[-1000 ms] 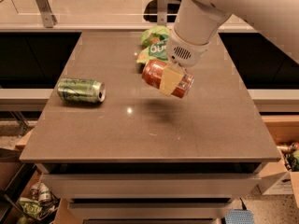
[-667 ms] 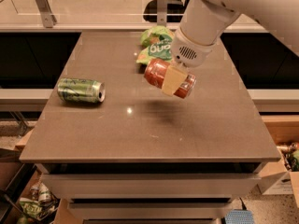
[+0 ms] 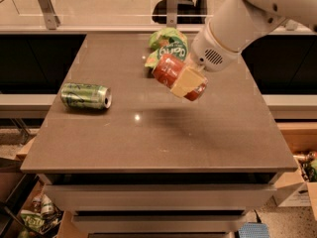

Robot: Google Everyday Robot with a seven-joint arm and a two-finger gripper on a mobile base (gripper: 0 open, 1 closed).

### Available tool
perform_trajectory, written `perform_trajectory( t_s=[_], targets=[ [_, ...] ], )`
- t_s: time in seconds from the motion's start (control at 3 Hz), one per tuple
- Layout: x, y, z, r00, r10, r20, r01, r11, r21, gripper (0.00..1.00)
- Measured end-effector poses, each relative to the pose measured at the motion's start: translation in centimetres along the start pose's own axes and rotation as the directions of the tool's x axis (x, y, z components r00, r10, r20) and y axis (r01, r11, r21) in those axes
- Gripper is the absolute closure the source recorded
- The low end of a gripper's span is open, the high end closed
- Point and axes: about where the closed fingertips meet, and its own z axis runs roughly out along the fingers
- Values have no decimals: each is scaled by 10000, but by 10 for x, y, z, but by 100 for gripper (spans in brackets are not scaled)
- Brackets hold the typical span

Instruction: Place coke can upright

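The red-orange coke can is held in the air above the middle-right of the brown table, tilted with its top up and to the left. My gripper is shut on the coke can, a tan finger pad lying across its side. The white arm comes in from the upper right. The can's shadow falls on the table just below it.
A green can lies on its side at the table's left. A green snack bag sits at the back, just behind the held can. Cardboard boxes stand on the floor to the right.
The arm and the held coke can have shifted slightly up and to the right. The green can and the snack bag have not moved.
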Motion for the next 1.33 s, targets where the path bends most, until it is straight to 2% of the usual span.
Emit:
perform_trajectory(
  t_s=[0.33, 0.67, 1.0, 1.33],
  targets=[
    [-7, -4, -10, 9941, -212, 1068, 192, 9996, 198, 100],
    [-12, -8, -14, 9720, -409, 2312, 341, 9989, 333, 100],
    [-13, -9, -14, 9336, -557, 3538, 486, 9984, 289, 100],
    [-15, 0, -11, 8874, -683, 4560, 734, 9973, 65, 100]
  ],
)
